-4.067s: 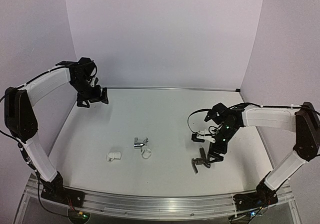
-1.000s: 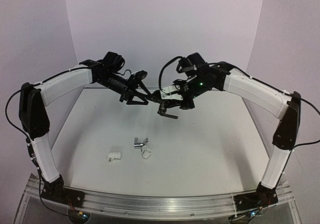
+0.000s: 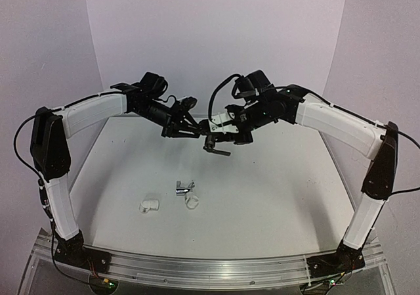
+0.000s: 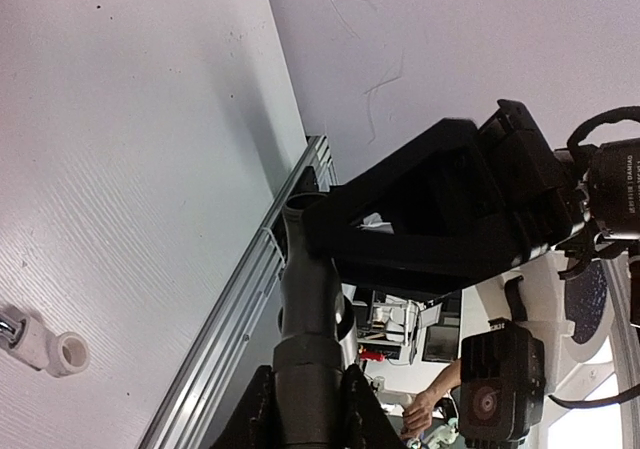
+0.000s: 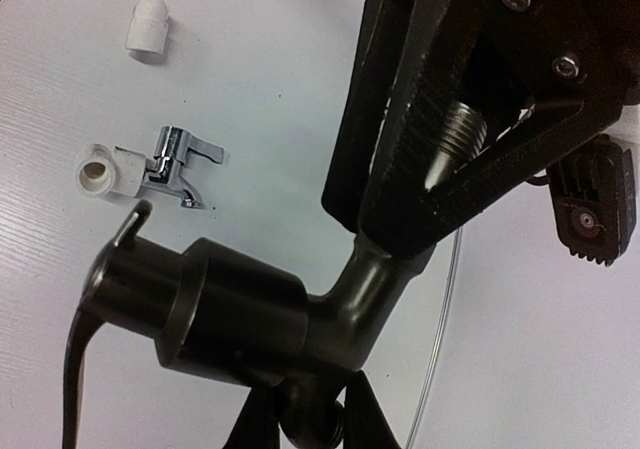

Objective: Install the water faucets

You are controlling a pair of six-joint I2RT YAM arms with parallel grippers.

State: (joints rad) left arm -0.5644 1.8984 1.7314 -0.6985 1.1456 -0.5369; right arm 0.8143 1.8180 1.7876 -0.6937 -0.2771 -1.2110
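The matte black faucet [image 3: 214, 144] hangs in the air above the middle of the table, between both grippers. My left gripper [image 3: 197, 132] is shut on its threaded stem [image 5: 458, 134], seen between the left fingers in the right wrist view. My right gripper [image 5: 305, 414] has one finger close on either side of the faucet's spout; I cannot make out whether they still press on it. The lever handle [image 5: 75, 369] points to the right. The chrome faucet [image 3: 184, 188] lies on the table in front of them.
A white round fitting [image 5: 100, 172] lies against the chrome faucet [image 5: 180, 164]. A white elbow fitting [image 3: 148, 206] lies to its left. Purple walls close the table at the back and sides. An aluminium rail [image 3: 197, 269] runs along the near edge.
Earlier my right gripper lifted the black faucet from the table's right side to the middle. In the last second my left gripper moved in and shut on the threaded stem.
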